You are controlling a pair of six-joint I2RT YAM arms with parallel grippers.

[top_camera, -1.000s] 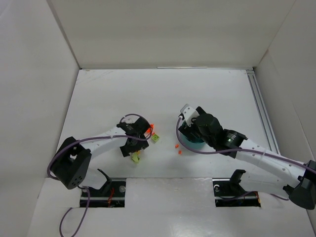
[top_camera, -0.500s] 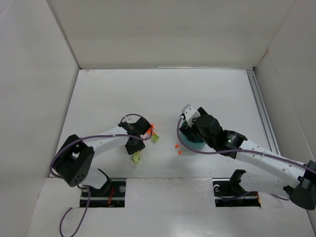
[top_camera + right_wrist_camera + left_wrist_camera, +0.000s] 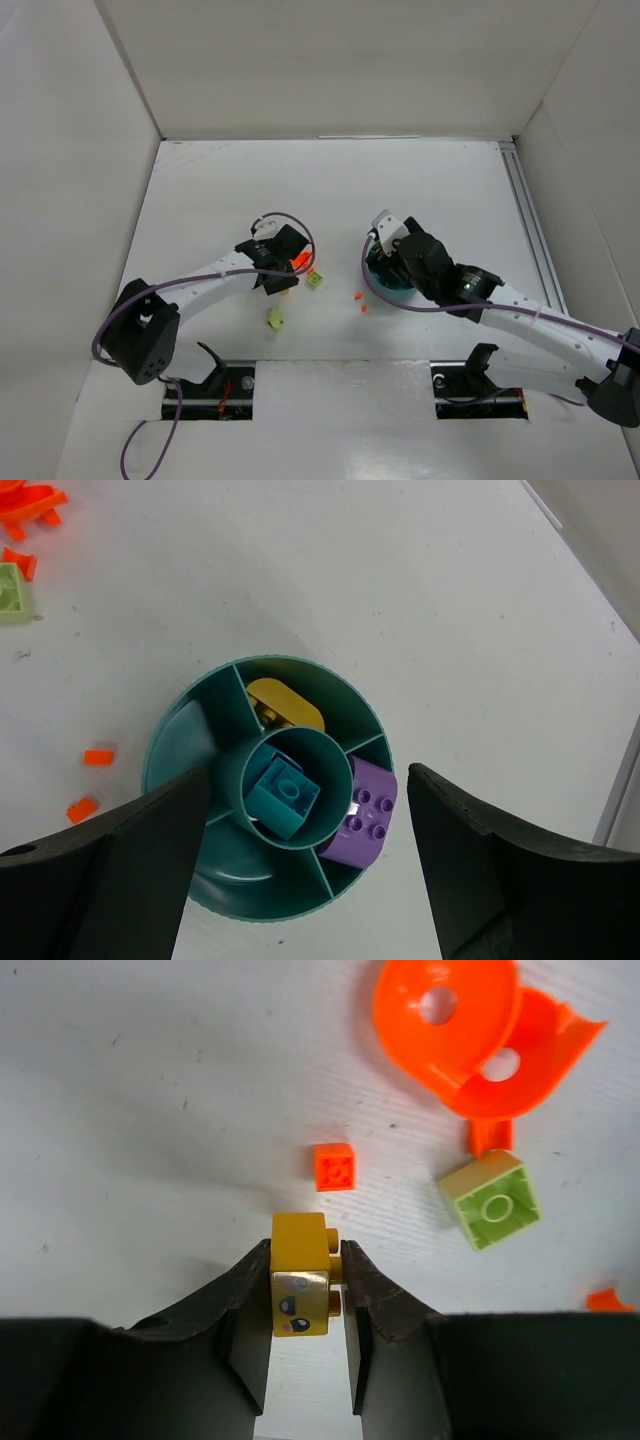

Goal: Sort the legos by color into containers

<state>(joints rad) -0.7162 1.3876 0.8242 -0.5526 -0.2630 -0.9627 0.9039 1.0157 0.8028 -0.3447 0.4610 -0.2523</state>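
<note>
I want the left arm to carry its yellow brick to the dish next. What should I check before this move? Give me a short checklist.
1. Grip on yellow brick by left pincer: ok.
2. Lift of brick off table: cannot tell.
3. Goal in dish, wedge with yellow piece: ok, found.
4. Space above dish: not ok, open right pincer hovers there.
5. Gap to small orange brick: ok, apart from left pincer.

One teal dish [image 3: 183, 742], one purple brick [image 3: 366, 820], one teal brick [image 3: 284, 792]
</note>
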